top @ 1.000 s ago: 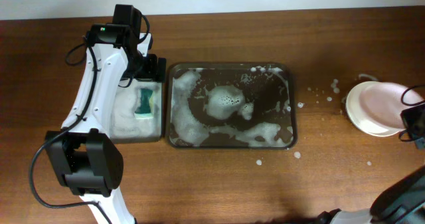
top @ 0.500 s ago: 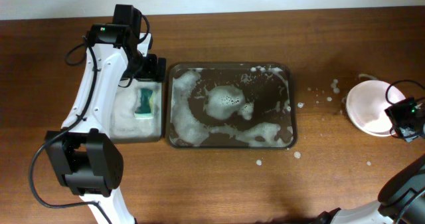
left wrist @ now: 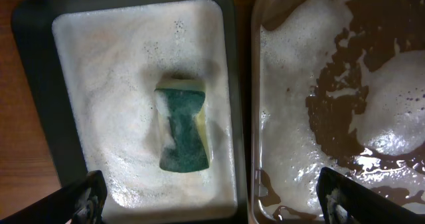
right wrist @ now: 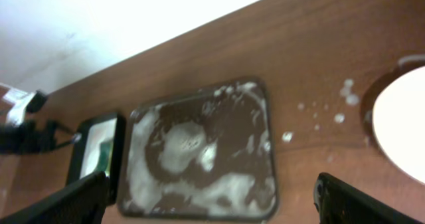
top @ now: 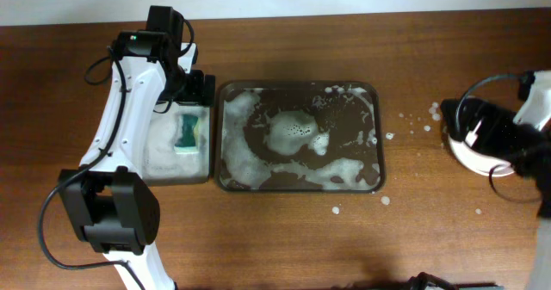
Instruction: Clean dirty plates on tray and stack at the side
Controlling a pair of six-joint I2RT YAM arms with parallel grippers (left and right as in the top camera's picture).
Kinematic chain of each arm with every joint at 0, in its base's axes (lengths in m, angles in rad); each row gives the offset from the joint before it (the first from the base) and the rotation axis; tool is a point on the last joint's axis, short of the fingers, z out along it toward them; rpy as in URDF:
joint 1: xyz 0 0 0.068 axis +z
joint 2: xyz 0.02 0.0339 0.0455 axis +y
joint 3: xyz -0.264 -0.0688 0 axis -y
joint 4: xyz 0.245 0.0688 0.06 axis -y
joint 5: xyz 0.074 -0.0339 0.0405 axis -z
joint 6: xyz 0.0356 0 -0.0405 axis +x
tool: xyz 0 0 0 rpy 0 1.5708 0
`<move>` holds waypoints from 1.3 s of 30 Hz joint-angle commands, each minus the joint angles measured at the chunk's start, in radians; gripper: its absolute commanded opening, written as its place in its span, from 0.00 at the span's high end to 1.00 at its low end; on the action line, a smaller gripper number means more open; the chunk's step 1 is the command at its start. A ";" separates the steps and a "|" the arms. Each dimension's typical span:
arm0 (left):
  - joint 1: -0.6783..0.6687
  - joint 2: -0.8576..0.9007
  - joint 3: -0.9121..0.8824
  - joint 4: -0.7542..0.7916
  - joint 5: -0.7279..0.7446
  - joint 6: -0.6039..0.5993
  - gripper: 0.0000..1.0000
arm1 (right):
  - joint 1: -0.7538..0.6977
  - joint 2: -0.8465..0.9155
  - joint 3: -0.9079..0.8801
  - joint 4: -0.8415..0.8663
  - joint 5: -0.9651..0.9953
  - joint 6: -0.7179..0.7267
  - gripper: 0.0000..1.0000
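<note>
The tray (top: 297, 85) lies mid-table, streaked with foam, and no plates lie in it. The plates (top: 454, 149) are stacked on the wood at the right, mostly hidden under my right arm. In the right wrist view a pale plate (right wrist: 402, 121) shows at the right edge, beyond the tray (right wrist: 234, 125). My right gripper (top: 472, 126) hangs open above the stack and holds nothing (right wrist: 212, 201). My left gripper (top: 195, 89) is open over the small tray, above a green sponge (left wrist: 184, 125), with nothing between its fingers (left wrist: 212, 201).
A smaller dark tray (top: 207, 135) full of foam holds the green sponge (top: 188, 132), just left of the big tray (left wrist: 332, 99). White soap splashes (top: 413, 122) dot the wood between the tray and the plates. The wall runs along the far table edge.
My right gripper has opened and let go of the pale pink plate on the stack, then lifted and swung over it. The left arm has not moved.
</note>
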 commanded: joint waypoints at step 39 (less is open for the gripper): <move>0.002 -0.018 0.012 0.000 0.011 -0.002 0.01 | 0.558 -1.077 -1.398 1.221 0.388 -0.295 0.02</move>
